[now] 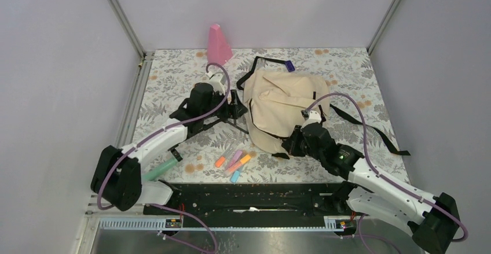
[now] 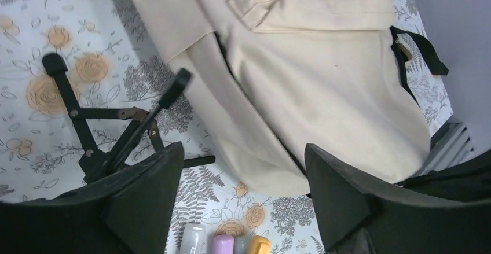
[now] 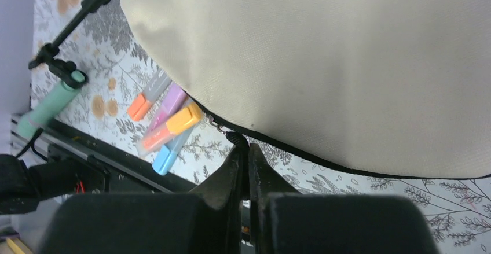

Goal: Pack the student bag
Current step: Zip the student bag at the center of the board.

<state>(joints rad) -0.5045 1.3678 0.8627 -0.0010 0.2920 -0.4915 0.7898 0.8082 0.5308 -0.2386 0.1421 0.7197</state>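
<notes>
Large cream soft fabric backpack with black straps and zipper trim (image 1: 284,100) lies flat and slumped on the floral table. It sits just ahead-right of the left gripper (image 2: 243,208), not touching, and right against the right gripper (image 3: 248,150). The left jaws are spread wide with nothing between them. The right jaws are clenched, apparently pinching the small black zipper pull (image 3: 234,138) on the bag's near edge. The cloth looks limp, light and non-slippery, so it will sag and fold if lifted. Better holds are the trim, zip pull or a strap, not the flat panel. The long axis runs away from both grippers, near to far. The black loop end probably points far, but I can't confirm which end is the top.
</notes>
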